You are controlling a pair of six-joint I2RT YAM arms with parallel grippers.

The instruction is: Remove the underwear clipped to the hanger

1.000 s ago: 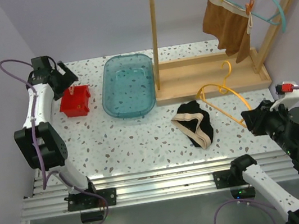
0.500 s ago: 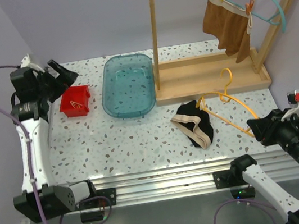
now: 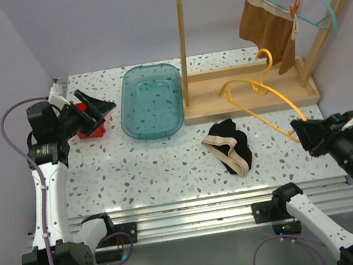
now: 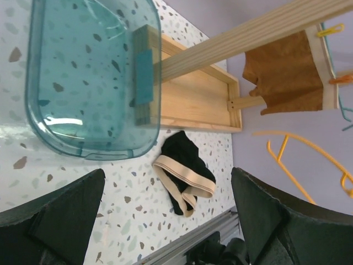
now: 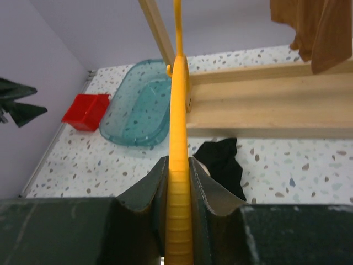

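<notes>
Rust-brown underwear [image 3: 268,30] is hanging clipped to the teal hanger [image 3: 325,2] on the rack [image 3: 181,37]; black pair [image 3: 230,144] is lying on the desk [image 3: 155,169]. Right jaws are pinching the bare yellow hanger [image 5: 178,110], left jaws spread. I'm worrying about it twisting in the pinch and hooking the rack.

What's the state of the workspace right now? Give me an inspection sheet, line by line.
Surface: speckled table, black underwear lying loose on it.
Job's things: rust-brown underwear clipped to teal hanger on wooden rack; yellow hanger bare.
Clutter: teal bin; red box beside left claw.
Claws: left claw open, holding nothing; right claw shut on yellow hanger, held above the table.
Cables: purple cable looping beside left arm, touching none of the things.
Surroundings: lilac walls; metal rails along the table's front edge.
</notes>
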